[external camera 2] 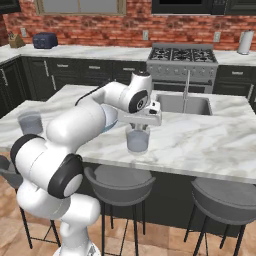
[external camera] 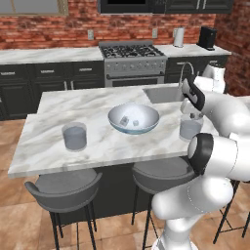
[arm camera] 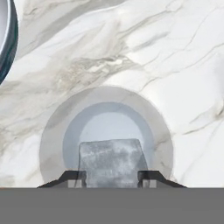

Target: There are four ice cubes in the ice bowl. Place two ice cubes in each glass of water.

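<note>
From the left base view, the ice bowl (external camera: 133, 118) sits mid-counter (external camera: 73, 105) with two ice cubes (external camera: 130, 121) lying inside it. One glass of water (external camera: 74, 136) stands well to the left near the front edge; the other glass (external camera: 190, 127) stands right of the bowl, with the end effector (external camera: 194, 115) just above its rim.

From the right base view, the end effector (external camera 2: 137, 127) hangs directly over that glass (external camera 2: 137, 139), the bowl mostly hidden behind the arm, the far glass (external camera 2: 30, 122) off to the left.

In the hand view, the two finger tips are clamped on a pale ice cube (arm camera: 111, 162), centred over the round mouth of the glass (arm camera: 105, 131); the bowl's rim (arm camera: 8, 39) shows at upper left.

The likely step is releasing the cube into the water. The risk: if the cube sticks to one finger tip on opening, it could swing off-centre, clip the rim and skid across the marble.
</note>
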